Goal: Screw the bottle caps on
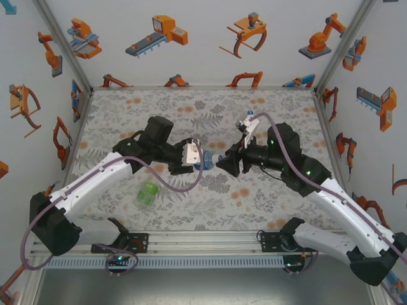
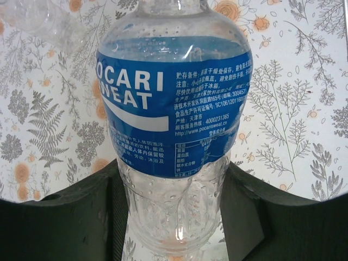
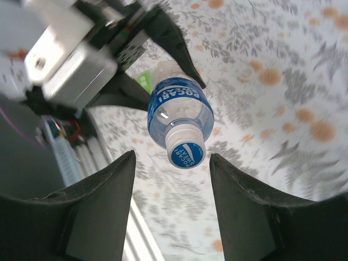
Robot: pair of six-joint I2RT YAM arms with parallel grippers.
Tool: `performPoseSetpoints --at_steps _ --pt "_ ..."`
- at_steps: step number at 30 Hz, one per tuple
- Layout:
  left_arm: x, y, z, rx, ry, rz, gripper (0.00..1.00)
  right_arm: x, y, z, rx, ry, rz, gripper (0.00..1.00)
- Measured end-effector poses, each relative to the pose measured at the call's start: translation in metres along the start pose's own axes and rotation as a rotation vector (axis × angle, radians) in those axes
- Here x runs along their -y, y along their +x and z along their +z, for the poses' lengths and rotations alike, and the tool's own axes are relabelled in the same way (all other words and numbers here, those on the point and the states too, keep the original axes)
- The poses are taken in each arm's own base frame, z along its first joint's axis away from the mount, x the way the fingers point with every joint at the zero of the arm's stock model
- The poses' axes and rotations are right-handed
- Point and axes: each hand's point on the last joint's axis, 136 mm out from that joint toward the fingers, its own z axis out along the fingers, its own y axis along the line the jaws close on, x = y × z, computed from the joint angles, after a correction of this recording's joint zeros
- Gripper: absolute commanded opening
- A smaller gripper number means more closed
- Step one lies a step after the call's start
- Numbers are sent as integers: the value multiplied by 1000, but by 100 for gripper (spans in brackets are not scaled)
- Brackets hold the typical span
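Note the left gripper (image 2: 174,228) clamped shut on the Pocari Sweat bottle (image 2: 174,109), clear of the table (image 1: 254,203). Note the right gripper (image 3: 171,166) with jaws spread, flanking the bottle cap (image 3: 186,153) on its neck without contact. Find the green-label bottle (image 1: 146,194) lying beside the left arm.

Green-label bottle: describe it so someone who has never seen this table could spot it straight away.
On the flower-patterned table, find the left arm's white forearm. The green-label bottle lies on its side between that arm and the near edge. The other bottle has a blue label and is held in the left gripper.
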Motion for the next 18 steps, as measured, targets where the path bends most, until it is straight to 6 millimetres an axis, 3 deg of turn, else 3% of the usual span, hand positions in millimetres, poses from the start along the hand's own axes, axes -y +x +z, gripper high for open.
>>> performPoseSetpoints --at_steps 9,18 --pt "11 -16 -13 53 19 20 0 -40 6 -10 30 -219 -568 56" --pt "18 -18 -14 64 45 14 0 -50 9 -9 58 -294 -703 48"
